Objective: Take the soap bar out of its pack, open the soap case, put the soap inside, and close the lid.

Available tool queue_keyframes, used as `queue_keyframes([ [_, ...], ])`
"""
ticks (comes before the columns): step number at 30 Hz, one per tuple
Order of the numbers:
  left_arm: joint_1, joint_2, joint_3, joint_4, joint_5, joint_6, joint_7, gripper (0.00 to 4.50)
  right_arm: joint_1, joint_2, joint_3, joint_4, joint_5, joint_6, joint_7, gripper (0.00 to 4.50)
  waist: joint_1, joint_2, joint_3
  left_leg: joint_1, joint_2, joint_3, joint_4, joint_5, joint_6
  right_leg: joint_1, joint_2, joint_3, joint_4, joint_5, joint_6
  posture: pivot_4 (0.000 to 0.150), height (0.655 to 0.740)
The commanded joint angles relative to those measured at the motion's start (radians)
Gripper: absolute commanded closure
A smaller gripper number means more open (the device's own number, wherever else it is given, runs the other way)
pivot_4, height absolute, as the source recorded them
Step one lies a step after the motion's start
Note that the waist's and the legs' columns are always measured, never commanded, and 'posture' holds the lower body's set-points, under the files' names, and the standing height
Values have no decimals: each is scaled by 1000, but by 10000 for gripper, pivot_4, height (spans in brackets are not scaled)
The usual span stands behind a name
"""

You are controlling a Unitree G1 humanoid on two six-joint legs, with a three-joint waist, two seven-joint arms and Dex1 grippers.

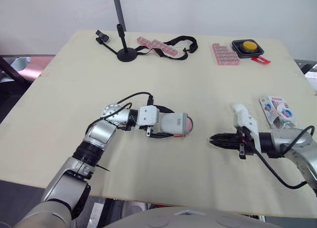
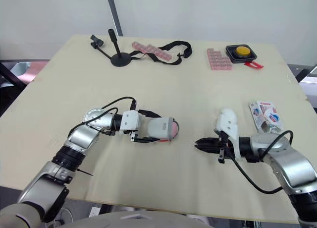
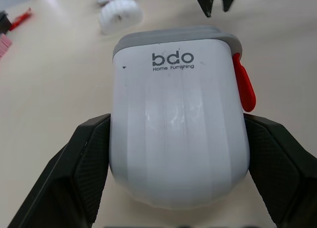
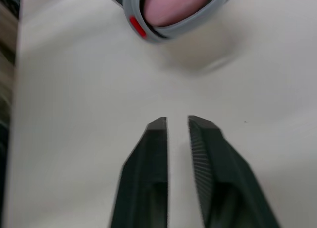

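The soap case (image 1: 174, 123), white with a grey rim, a red latch (image 3: 244, 84) and "bdo" printed on it, is held on its side mid-table. My left gripper (image 1: 166, 123) is shut on its two sides. Pink soap (image 4: 173, 2) shows inside the grey-rimmed end that faces right. My right gripper (image 1: 212, 139) hovers low a short way right of that end, pointing at it, shut with only a thin slit between the fingers (image 4: 151, 153) and nothing in them. The blue, red and white soap pack (image 1: 276, 110) lies near the right table edge.
A white ridged piece (image 1: 241, 115) lies just behind my right gripper. At the back stand a yellow button on a black base (image 1: 247, 47), two pink trays (image 1: 225, 54) (image 1: 157, 44), a black strap (image 1: 181, 41) and a black stand (image 1: 126, 53).
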Motion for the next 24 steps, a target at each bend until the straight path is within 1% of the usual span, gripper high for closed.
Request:
queue_keyframes([
  [1, 12, -36, 2, -57, 40, -82, 99, 10337, 10, 51, -88, -52, 168, 175, -124, 23119, -1, 0, 0, 0, 0, 0, 0, 0, 0, 0, 0, 0, 0, 0, 0, 1500, 7385],
  [3, 23, -50, -9, -62, 73, -122, 136, 10337, 6, 74, -110, -65, 231, 294, -215, 16489, 0, 0, 0, 0, 0, 0, 0, 0, 0, 0, 0, 0, 0, 0, 0, 1500, 7385],
  [6, 35, -59, -20, -69, 107, -169, 183, 10337, -29, 141, -169, -57, 381, 424, -342, 6931, 2, 0, 0, 1, 0, 0, 0, 0, 0, 0, 0, 0, -1, 0, 0, 1500, 7385],
  [7, 36, -58, -25, -68, 120, -190, 196, 10337, -46, 160, -184, -50, 418, 461, -384, 3030, 1, 0, 0, 1, 0, 0, 0, 0, 0, 0, 0, 0, -1, 0, 0, 1500, 7385],
  [8, 36, -57, -31, -67, 129, -206, 206, 10337, -64, 173, -193, -40, 461, 496, -417, 293, 1, 1, 0, 1, 0, 0, 0, 0, 0, 0, 0, 0, -1, 0, 0, 1500, 7385],
  [10, 38, -52, -42, -68, 137, -229, 211, 10337, -99, 194, -205, -26, 524, 535, -466, 293, 2, 1, 0, 3, 0, 0, 0, 0, 0, 0, 0, 0, -2, 0, 0, 1500, 7385],
  [12, 40, -41, -55, -69, 144, -252, 207, 10337, -134, 207, -203, -16, 552, 549, -507, 293, 4, 1, -1, 3, 0, 0, 0, 0, 0, 0, 0, 0, -2, 0, 0, 1500, 7385],
  [18, 43, -28, -72, -75, 128, -261, 204, 10337, -187, 209, -168, 8, 586, 573, -568, 293, 17, 2, -1, 2, 0, 0, 0, 0, 0, 0, 0, -1, 0, 0, 0, 1500, 7385],
  [24, 37, -27, -70, -70, 132, -254, 217, 10337, -187, 226, -135, 16, 600, 576, -595, 293, 22, 2, -1, 1, -1, 0, 0, 0, 0, -1, 0, -1, 0, 0, 0, 1500, 7385],
])
